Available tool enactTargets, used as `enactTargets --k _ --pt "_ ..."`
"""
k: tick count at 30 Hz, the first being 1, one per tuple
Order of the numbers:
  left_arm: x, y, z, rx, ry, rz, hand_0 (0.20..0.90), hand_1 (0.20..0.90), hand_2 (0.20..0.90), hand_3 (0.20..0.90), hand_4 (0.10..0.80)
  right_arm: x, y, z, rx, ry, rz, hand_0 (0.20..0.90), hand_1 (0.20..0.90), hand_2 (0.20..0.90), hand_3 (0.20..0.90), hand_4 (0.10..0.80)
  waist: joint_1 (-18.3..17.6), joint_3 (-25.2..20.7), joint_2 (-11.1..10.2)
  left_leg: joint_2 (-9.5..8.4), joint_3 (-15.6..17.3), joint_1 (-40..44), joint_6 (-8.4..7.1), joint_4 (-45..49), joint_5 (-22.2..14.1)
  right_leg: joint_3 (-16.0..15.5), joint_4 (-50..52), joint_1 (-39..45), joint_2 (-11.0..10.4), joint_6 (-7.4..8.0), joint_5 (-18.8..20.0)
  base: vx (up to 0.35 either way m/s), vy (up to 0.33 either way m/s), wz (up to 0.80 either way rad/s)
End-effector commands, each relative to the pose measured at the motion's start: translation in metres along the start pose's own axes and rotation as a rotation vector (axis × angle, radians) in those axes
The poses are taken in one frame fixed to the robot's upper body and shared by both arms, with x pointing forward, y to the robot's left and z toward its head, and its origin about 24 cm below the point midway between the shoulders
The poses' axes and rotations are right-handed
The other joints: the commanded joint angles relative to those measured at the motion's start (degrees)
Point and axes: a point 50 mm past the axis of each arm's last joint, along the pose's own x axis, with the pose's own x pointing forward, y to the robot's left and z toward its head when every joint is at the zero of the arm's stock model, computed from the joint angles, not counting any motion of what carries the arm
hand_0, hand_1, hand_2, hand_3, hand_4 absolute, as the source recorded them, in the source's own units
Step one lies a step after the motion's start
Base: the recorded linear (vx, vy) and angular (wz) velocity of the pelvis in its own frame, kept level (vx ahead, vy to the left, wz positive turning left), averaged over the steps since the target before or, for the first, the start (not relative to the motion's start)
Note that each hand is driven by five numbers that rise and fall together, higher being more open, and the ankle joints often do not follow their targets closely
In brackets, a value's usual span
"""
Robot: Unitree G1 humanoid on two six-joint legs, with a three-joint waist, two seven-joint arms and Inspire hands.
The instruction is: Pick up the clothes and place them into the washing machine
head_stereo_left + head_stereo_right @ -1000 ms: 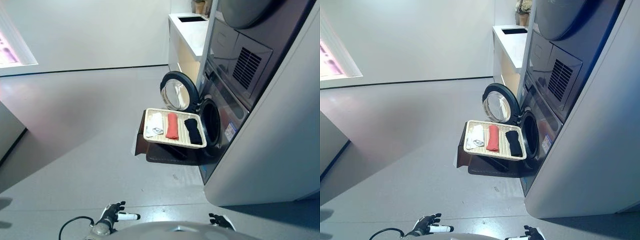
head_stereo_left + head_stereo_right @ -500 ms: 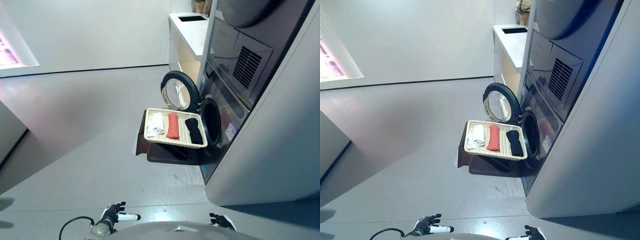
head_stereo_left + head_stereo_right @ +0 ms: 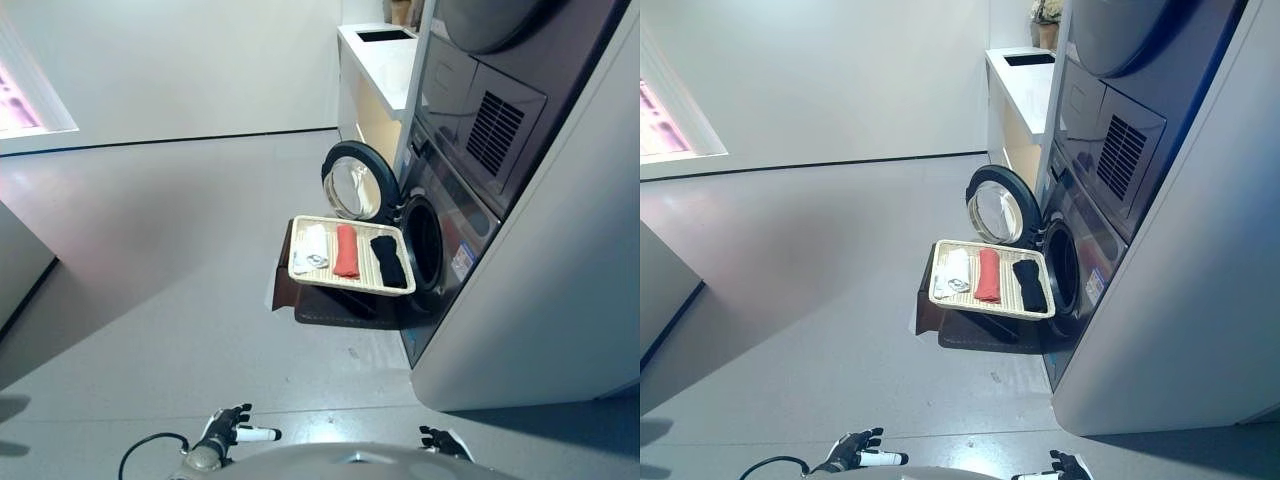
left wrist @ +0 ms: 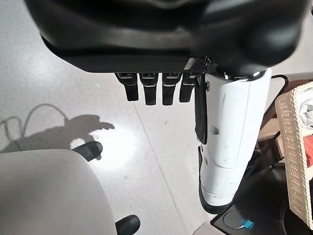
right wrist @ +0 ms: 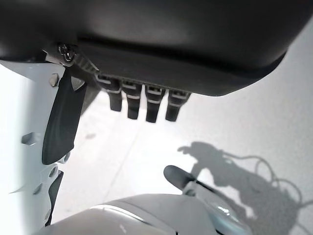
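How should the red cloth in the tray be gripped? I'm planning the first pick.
Probably pinch the red cloth at mid-length from above: it lies as a narrow folded strip in the tray, between the white cloth and black cloth, so its long sides are crowded.

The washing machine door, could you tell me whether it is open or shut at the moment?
Open. The round door is swung out to the side, leaving the dark drum opening exposed behind the basket of folded clothes.

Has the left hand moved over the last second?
No. The left hand hangs low at the robot's side, open and empty, in the same place against the floor seam.
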Motion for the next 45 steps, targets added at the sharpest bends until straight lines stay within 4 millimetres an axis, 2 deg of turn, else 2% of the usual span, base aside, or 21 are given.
enactTargets --k 1,10,12,18,21,22,23,26,28,29,31,32,34,35,36,37,38,40,43,44,45 --pt "0.004 -0.005 0.015 0.016 -0.024 -0.013 0.9 0.9 0.9 0.9 0.8 0.006 -0.017 0.019 0.007 -0.008 -0.048 0.9 0.9 0.9 0.9 0.8 0.4 0.8 -2.7 -3.48 1.6 -1.9 -0.84 -0.1 -2.8 0.1 0.1 -1.0 -0.3 1.46 0.3 0.032 0.071 -0.02" --pt "0.007 0.002 0.028 0.005 -0.059 0.009 0.9 0.9 0.9 0.9 0.8 0.009 -0.025 0.031 0.015 -0.027 -0.076 0.9 0.9 0.9 0.9 0.8 1.1 2.3 -2.5 -5.26 2.4 -3.6 1.27 0.8 -3.4 1.9 5.3 -4.5 -2.2 2.12 -0.6 0.034 0.101 -0.06" --pt "0.008 0.008 0.035 0.003 -0.075 0.024 0.9 0.9 0.9 0.9 0.8 0.01 -0.03 0.037 0.033 -0.045 -0.102 0.9 0.9 0.9 0.9 0.8 1.3 3.1 -2.3 -5.74 1.8 -3.7 2.55 2.4 -4.8 1.9 12.2 -6.7 -2.3 2.06 -2.5 0.102 0.149 -0.05" --pt "0.008 0.02 0.039 0.021 -0.084 0.049 0.9 0.9 0.9 0.9 0.8 0.01 -0.035 0.038 0.091 -0.045 -0.126 0.9 0.9 0.9 0.9 0.8 -0.3 6.0 -1.2 -5.92 -0.7 -1.3 4.6 6.8 -8.6 2.4 28.6 -13.6 -1.5 0.37 -1.1 0.141 0.106 -0.05" --pt "0.008 0.02 0.037 0.02 -0.08 0.045 0.9 0.9 0.9 0.9 0.8 0.009 -0.035 0.032 0.1 -0.026 -0.127 0.9 0.9 0.9 0.9 0.8 -1.1 6.1 -0.6 -6.01 -1.8 0.3 4.58 7.3 -10.2 1.7 27.7 -16.0 -1.1 -0.46 -2.0 0.276 0.024 0.06" --pt "0.008 0.018 0.035 0.016 -0.076 0.038 0.9 0.9 0.9 0.9 0.8 0.008 -0.035 0.026 0.107 -0.006 -0.128 0.9 0.9 0.9 0.9 0.8 -2.0 6.0 -0.7 -6.35 -3.4 2.8 4.03 7.0 -11.4 1.2 22.9 -17.7 -1.6 -0.37 -0.7 0.468 -0.094 0.16" --pt "0.007 0.017 0.033 0.016 -0.071 0.038 0.9 0.9 0.9 0.9 0.8 0.008 -0.036 0.024 0.111 0.002 -0.133 0.9 0.9 0.9 0.9 0.8 -3.3 5.7 -1.5 -6.83 -5.1 5.6 3.17 6.3 -12.1 1.1 14.0 -20.2 -2.1 0.53 3.2 0.575 -0.118 0.22" --pt "0.007 0.017 0.03 0.01 -0.063 0.046 0.9 0.9 0.9 0.9 0.8 0.008 -0.038 0.023 0.113 0.005 -0.139 0.9 0.9 0.9 0.9 0.8 -5.0 6.0 -1.3 -5.88 -7.3 9.8 2.21 5.0 -12.9 0.3 4.4 -23.3 -1.7 1.72 9.3 0.391 -0.092 0.31" --pt "0.007 0.017 0.03 0.008 -0.063 0.046 0.9 0.9 0.9 0.9 0.8 0.008 -0.039 0.023 0.113 0.008 -0.141 0.9 0.9 0.9 0.9 0.8 -5.4 6.1 -0.7 -5.09 -7.9 11.2 1.84 4.6 -13.3 -0.8 2.3 -23.8 -1.1 2.03 10.5 0.284 -0.072 0.52" --pt "0.006 0.016 0.026 -0.003 -0.05 0.044 0.9 0.9 0.9 0.9 0.8 0.007 -0.038 0.017 0.107 0.023 -0.138 0.9 0.9 0.9 0.9 0.8 -6.0 5.6 -0.7 -4.56 -9.2 13.7 1.38 3.8 -13.8 -2.9 1.4 -25.9 -1.2 2.32 12.0 0.334 -0.126 0.66" --pt "0.006 0.013 0.023 -0.015 -0.041 0.041 0.9 0.9 0.9 0.9 0.8 0.007 -0.04 0.014 0.102 0.023 -0.139 0.9 0.9 0.9 0.9 0.8 -6.7 4.7 -0.7 -3.53 -10.5 15.7 0.9 3.7 -14.1 -3.6 1.8 -25.9 -0.8 1.86 13.2 0.384 -0.181 0.47" --pt "0.006 0.012 0.022 -0.027 -0.04 0.047 0.9 0.9 0.9 0.9 0.8 0.005 -0.037 0.01 0.083 0.011 -0.14 0.9 0.9 0.9 0.9 0.8 -7.5 4.3 -0.6 -2.87 -11.1 16.0 0.94 4.2 -14.3 -2.0 1.9 -26.1 0.0 1.41 13.8 0.337 -0.193 0.3" --pt "0.006 0.013 0.024 -0.037 -0.05 0.058 0.9 0.9 0.9 0.9 0.8 0.004 -0.036 0.008 0.105 0.0 -0.139 0.9 0.9 0.9 0.9 0.8 -8.3 3.5 0.0 -1.32 -11.5 15.7 0.09 6.0 -13.1 0.6 2.5 -25.5 2.0 0.64 13.6 0.321 -0.21 0.3" --pt "0.006 0.012 0.028 -0.036 -0.061 0.058 0.9 0.9 0.9 0.9 0.8 0.004 -0.036 0.008 0.112 -0.008 -0.137 0.9 0.9 0.9 0.9 0.8 -8.5 3.2 0.5 -0.46 -11.6 15.1 -0.66 7.9 -10.2 0.9 3.5 -25.4 3.2 -0.13 13.3 0.212 -0.151 0.13" --pt "0.006 0.012 0.028 -0.036 -0.061 0.058 0.9 0.9 0.9 0.9 0.8 0.004 -0.036 0.008 0.112 -0.008 -0.137 0.9 0.9 0.9 0.9 0.8 -8.4 3.1 0.6 -0.37 -11.6 15.1 -0.69 7.8 -10.2 0.9 3.6 -25.5 3.3 -0.16 13.3 0.241 -0.161 0.07" --pt "0.008 0.01 0.039 -0.033 -0.098 0.051 0.9 0.9 0.9 0.9 0.8 0.005 -0.04 0.013 0.118 -0.026 -0.148 0.9 0.9 0.9 0.9 0.8 -8.0 3.3 1.3 0.05 -10.9 11.5 -2.58 15.1 -4.2 0.8 3.4 -23.0 5.0 -1.56 12.0 0.204 -0.149 0.19" --pt "0.009 0.011 0.047 -0.03 -0.124 0.054 0.9 0.9 0.9 0.9 0.8 0.006 -0.043 0.019 0.117 -0.049 -0.153 0.9 0.9 0.9 0.9 0.8 -8.1 3.2 0.9 -0.54 -10.7 9.0 -3.36 19.5 -0.1 0.8 3.3 -21.7 5.3 -2.39 11.1 0.283 -0.216 0.32" --pt "0.01 0.012 0.066 -0.03 -0.187 0.059 0.9 0.9 0.9 0.9 0.8 0.007 -0.049 0.027 0.118 -0.074 -0.169 0.9 0.9 0.9 0.9 0.8 -7.5 4.0 -0.4 -1.86 -10.0 3.1 -4.45 31.9 4.8 1.4 2.6 -17.7 5.2 -4.18 8.8 0.261 -0.214 0.22" --pt "0.01 0.014 0.083 -0.047 -0.247 0.064 0.9 0.9 0.9 0.9 0.8 0.008 -0.054 0.036 0.113 -0.103 -0.179 0.9 0.9 0.9 0.9 0.8 -5.7 5.2 -2.7 -2.66 -7.5 -2.4 -3.7 43.8 6.4 2.7 1.7 -12.3 5.2 -6.04 6.2 0.272 -0.219 -0.02" --pt "0.01 0.014 0.085 -0.047 -0.257 0.062 0.9 0.9 0.9 0.9 0.8 0.008 -0.053 0.039 0.109 -0.113 -0.176 0.9 0.9 0.9 0.9 0.8 -5.2 5.4 -3.3 -2.37 -6.3 -4.3 -3.45 45.9 6.6 3.1 1.6 -11.3 5.1 -6.41 5.5 0.251 -0.191 -0.22" --pt "0.01 0.015 0.085 -0.051 -0.261 0.066 0.9 0.9 0.9 0.9 0.8 0.008 -0.052 0.042 0.105 -0.124 -0.174 0.9 0.9 0.9 0.9 0.8 -4.5 5.7 -4.3 -3.04 -5.7 -7.6 -2.77 46.1 5.6 4.1 1.6 -10.4 4.7 -6.62 4.9 0.243 -0.139 -0.25"
